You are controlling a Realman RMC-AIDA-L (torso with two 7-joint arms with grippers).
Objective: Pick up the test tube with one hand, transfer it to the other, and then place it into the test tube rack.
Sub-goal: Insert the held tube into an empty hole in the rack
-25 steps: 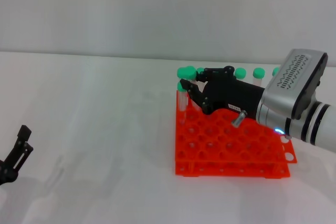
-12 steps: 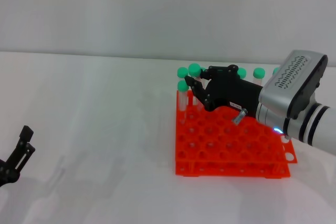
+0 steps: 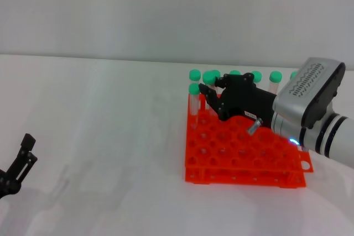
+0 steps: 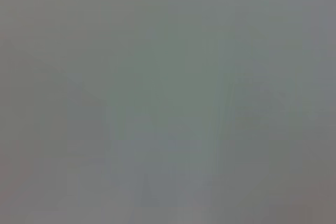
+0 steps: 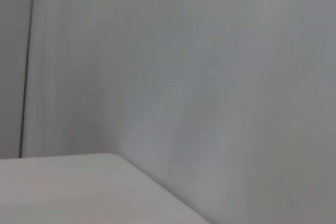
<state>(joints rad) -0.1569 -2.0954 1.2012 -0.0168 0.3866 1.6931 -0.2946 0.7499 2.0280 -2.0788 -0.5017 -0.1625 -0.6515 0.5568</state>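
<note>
The orange-red test tube rack stands on the white table, right of centre in the head view. My right gripper, a black hand on a silver-grey arm, reaches over the rack's back left corner. It is shut on the test tube, held upright with its green cap above the fingers and its lower part hidden among them. My left gripper hovers well above the table's near left edge, its fingers apart and holding nothing. Neither wrist view shows the rack or a tube.
Several more green-capped tubes stand along the rack's back row, and two stand at its back left corner. White table stretches left of the rack. The right wrist view shows a grey wall and a table corner.
My right gripper has drawn a little to the right and back over the rack, carrying the tube with it; its cap now sits just right of the corner tubes. The left arm has stayed put.
</note>
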